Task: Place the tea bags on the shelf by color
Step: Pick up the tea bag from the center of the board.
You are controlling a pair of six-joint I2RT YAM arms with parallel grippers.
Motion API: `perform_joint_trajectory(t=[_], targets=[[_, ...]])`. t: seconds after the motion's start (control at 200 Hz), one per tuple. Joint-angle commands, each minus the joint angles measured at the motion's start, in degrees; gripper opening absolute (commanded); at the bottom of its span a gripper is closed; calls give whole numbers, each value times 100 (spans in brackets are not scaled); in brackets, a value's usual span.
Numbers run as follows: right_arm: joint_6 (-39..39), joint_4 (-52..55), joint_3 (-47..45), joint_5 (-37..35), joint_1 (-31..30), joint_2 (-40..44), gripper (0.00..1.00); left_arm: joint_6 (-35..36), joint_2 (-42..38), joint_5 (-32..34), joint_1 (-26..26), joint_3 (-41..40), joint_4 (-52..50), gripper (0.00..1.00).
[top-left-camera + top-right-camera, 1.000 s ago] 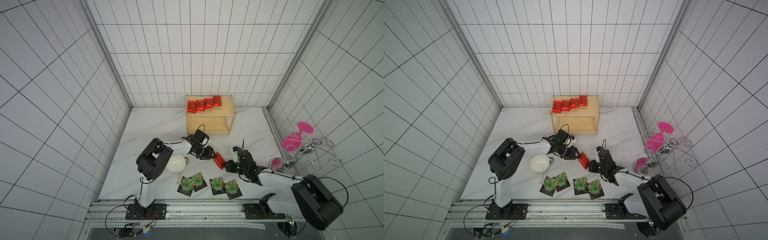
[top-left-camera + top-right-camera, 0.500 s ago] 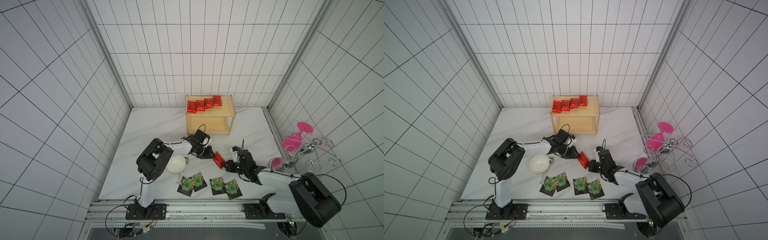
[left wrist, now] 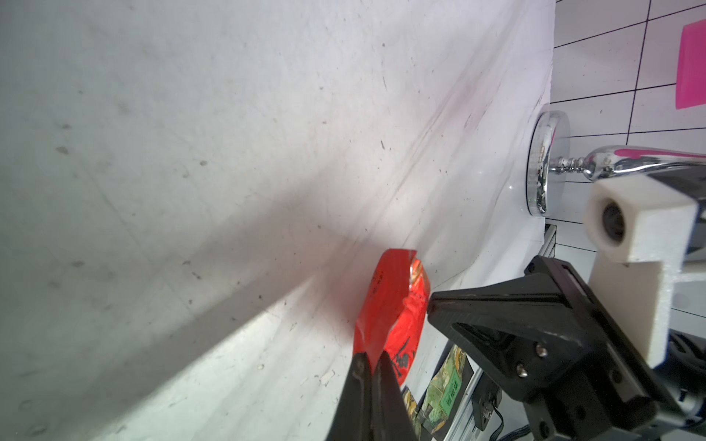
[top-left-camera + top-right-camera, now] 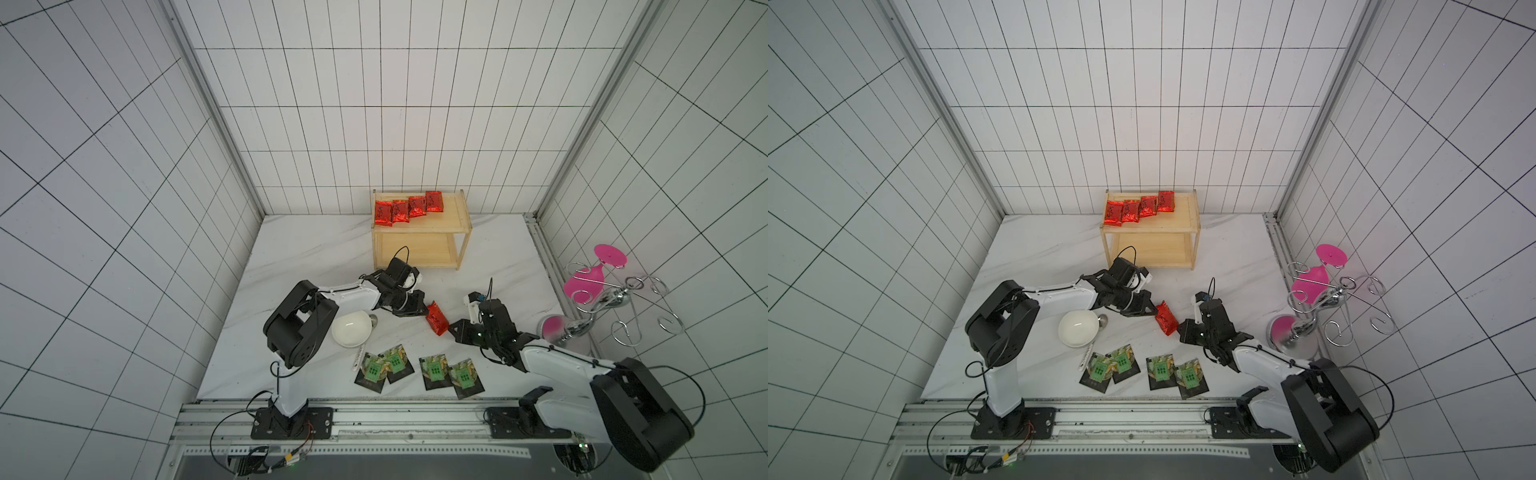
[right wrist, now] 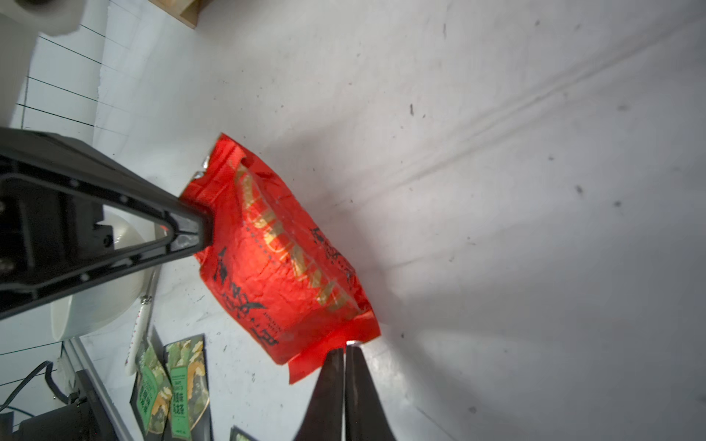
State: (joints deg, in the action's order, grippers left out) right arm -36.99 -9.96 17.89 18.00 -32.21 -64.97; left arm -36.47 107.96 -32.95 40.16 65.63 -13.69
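Observation:
A red foil tea bag (image 4: pixel 436 318) (image 4: pixel 1166 319) hangs just above the table's middle, between my two grippers. In the left wrist view my left gripper (image 3: pixel 376 357) is shut on one end seam of this tea bag (image 3: pixel 393 309). In the right wrist view my right gripper (image 5: pixel 345 347) has its jaws almost together, with the opposite seam of the bag (image 5: pixel 282 259) at their tips. Several red tea bags (image 4: pixel 409 206) lie in a row on the top board of the wooden shelf (image 4: pixel 453 216) at the back. Several black tea bags with green labels (image 4: pixel 432 368) lie flat near the front edge.
A white bowl (image 4: pixel 351 329) sits by the left arm, and a white-handled spoon (image 4: pixel 358 361) lies beside it. A chrome wire rack (image 4: pixel 602 299) with pink glasses stands at the right edge. The shelf's lower board (image 4: pixel 419 249) is bare.
My left jaws have closed on the end of the red tea bag. Both arms and the bag have stayed almost in place.

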Motion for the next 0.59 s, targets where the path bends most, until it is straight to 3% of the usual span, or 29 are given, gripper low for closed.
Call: perform_joint_trajectory(t=[0.0,0.095,0.24,0.47,0.59], targets=[[-735,461,175,-318,46,760,12,-455,-461,-129,-135,-278,723,0],[-1764,456,61,-557,61,1392,19,-1127,-708,-449,-348,-651,1645,0],[-2599,372,92,-515,224,1975,31,-1587,-1038,-598,-535,-821,2200,0],[-3401,-1287,69,528,486,1320,37,-1881,-1244,-782,-580,-937,2661,0],[-3510,-1712,86,654,506,1225,39,-1890,-1295,-808,-580,-946,2661,0]])
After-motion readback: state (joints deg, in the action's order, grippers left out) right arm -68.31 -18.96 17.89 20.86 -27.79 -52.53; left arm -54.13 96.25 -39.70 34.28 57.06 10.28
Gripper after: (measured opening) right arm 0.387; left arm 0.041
